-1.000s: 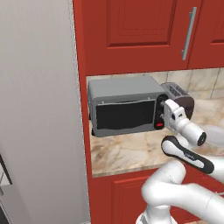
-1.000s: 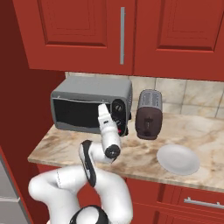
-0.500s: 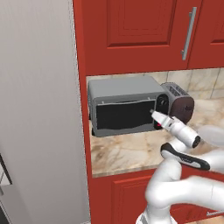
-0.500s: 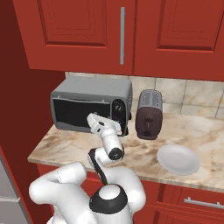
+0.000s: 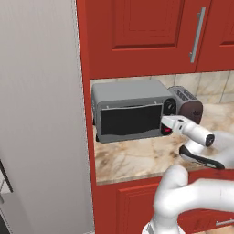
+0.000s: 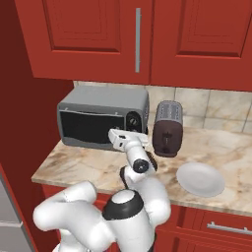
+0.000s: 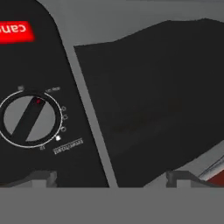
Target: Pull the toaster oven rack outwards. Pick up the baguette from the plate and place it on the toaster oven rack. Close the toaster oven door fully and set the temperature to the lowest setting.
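The toaster oven is a grey box on the counter against the wall, also in the right base view. Its dark glass door stands up against the front, so the rack is hidden behind it. My gripper points level at the oven's lower right front, open and holding nothing, just short of the panel. In the rolled hand view the open fingertips frame the door, a black knob and the red button. The baguette is out of view.
A dark-brown slot toaster stands right of the oven. A bare white plate lies on the marble counter to the right. Red cabinets hang above, and a tall grey panel borders the left.
The hand has swung down from upright to level and reached left toward the oven's lower right front. The jaws stayed open.
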Available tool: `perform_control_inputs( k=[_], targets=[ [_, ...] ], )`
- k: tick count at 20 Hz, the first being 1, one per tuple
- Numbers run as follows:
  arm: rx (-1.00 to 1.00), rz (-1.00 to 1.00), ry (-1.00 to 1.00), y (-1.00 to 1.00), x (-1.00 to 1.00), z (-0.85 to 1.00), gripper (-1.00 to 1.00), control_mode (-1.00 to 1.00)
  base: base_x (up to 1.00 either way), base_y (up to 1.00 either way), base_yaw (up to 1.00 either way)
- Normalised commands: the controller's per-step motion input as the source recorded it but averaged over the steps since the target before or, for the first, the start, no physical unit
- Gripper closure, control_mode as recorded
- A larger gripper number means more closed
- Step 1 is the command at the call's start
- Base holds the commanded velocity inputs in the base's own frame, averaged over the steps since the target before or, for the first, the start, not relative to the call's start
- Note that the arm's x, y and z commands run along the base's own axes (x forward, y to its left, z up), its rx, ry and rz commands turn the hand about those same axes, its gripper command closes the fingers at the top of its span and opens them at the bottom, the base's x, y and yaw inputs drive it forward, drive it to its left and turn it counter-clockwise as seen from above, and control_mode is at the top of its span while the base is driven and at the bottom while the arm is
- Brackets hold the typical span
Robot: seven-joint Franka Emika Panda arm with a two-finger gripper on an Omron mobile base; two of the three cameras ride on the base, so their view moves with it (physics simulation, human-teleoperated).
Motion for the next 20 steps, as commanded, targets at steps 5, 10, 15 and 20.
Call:
perform_control_inputs(
  k=[5,10,15,20],
  targets=[
    [-0.51,-0.19,0.33,-0.66,0.31,0.98,-1.0,-1.0,0.0,0.0,0.0],
    [-0.65,-0.17,0.29,-0.76,0.14,0.53,-1.0,-1.0,0.0,0.0,0.0],
    [-0.55,-0.19,0.26,-1.0,-0.16,0.23,-1.0,-1.0,0.0,0.0,0.0],
    [-0.23,-0.12,0.17,-0.84,-0.57,0.95,-1.0,-1.0,0.0,0.0,0.0]
  ],
)
